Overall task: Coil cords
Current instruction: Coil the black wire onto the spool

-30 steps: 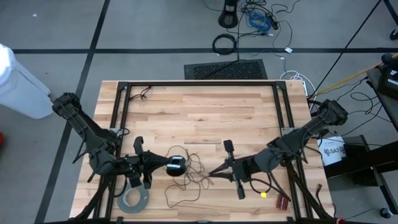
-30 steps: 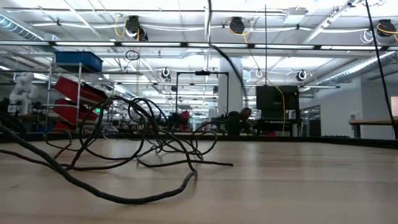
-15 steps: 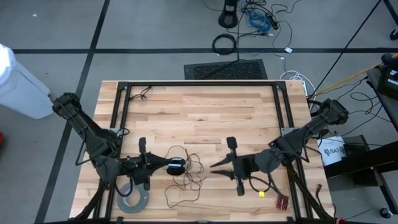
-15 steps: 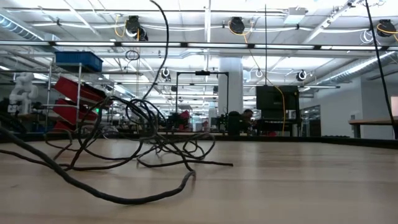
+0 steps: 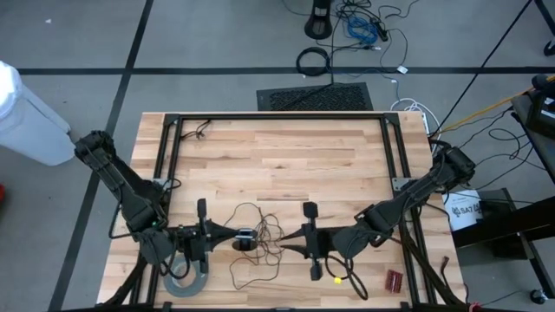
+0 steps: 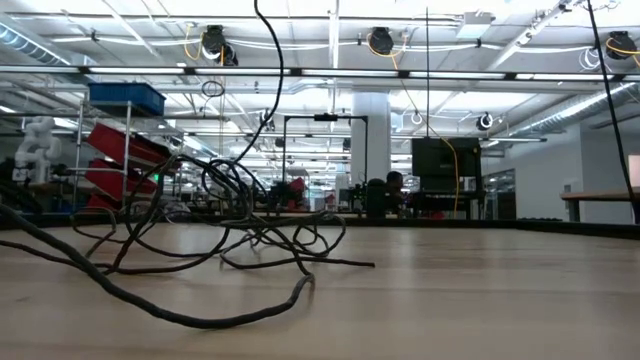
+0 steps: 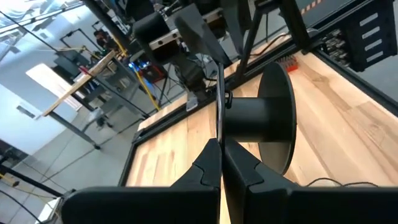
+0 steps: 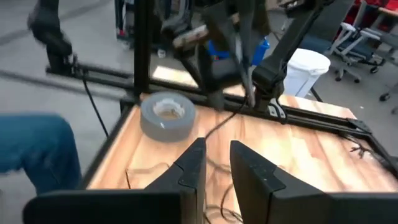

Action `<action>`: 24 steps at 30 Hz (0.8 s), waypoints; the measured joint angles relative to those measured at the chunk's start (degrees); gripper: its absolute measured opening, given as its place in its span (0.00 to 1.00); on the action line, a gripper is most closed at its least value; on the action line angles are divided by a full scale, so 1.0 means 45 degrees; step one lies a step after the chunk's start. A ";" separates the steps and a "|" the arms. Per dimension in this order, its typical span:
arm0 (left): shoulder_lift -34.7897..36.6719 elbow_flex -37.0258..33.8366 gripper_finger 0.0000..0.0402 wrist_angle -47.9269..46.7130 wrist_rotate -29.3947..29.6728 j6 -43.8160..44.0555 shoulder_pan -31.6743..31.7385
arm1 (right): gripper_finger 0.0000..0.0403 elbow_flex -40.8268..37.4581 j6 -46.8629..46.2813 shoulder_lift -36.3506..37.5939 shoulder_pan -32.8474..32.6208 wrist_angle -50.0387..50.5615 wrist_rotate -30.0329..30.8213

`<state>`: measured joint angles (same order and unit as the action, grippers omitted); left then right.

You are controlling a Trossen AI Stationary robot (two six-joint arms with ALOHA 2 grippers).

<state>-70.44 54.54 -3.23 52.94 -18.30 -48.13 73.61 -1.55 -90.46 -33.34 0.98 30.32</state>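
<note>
The cords are one thin dark wire (image 5: 260, 260) lying in loose loops on the wooden table, joined to a small black spool (image 5: 245, 237). My left gripper (image 5: 232, 236) is shut on the spool (image 7: 252, 121) near the table's front. My right gripper (image 5: 288, 240) faces it from the right, its fingers a little apart (image 8: 216, 155). A strand of wire (image 8: 221, 121) runs from the spool toward that gap. In the low view the tangle (image 6: 230, 215) rests on the table and one strand (image 6: 272, 40) rises out of the picture. My left gripper pinches the rim of the spool's near flange (image 7: 218, 118) between its two fingers, edge-on. The fingers come nearly level from the table's left. The spool is lifted clear, its axis lying along the table. My right gripper: I cannot tell whether the wire touches its fingers.
A grey tape roll (image 5: 184, 279) lies at the front left corner, under my left arm. A black frame (image 5: 277, 117) runs along the table's far edge and sides. A red piece (image 5: 395, 279) lies front right. Bare wood fills the far half.
My right gripper has gone down and left, toward the spool. My left gripper has sunk a little and rolled, turning the spool with it. The strand that rises out of the low view has swung leftward in that view.
</note>
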 joint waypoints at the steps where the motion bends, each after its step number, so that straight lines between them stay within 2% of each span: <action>1: -0.0074 0.0000 0.00 0.0010 0.0042 -0.0013 -0.0027 | 0.15 0.0009 -0.0147 -0.0063 -0.0020 -0.0231 -0.0004; 11: -0.0583 0.0000 0.00 0.0035 0.0079 -0.0020 -0.0147 | 0.15 0.0007 -0.0122 -0.0090 -0.0649 -0.1421 -0.0043; 24: -0.1511 0.0005 0.00 0.0342 0.0093 0.0347 -0.0210 | 0.15 0.0009 -0.1259 -0.0233 -0.1243 -0.1225 0.0074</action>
<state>-77.24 54.57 -1.69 53.36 -16.74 -49.08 73.65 -7.22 -91.51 -38.93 -4.54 30.65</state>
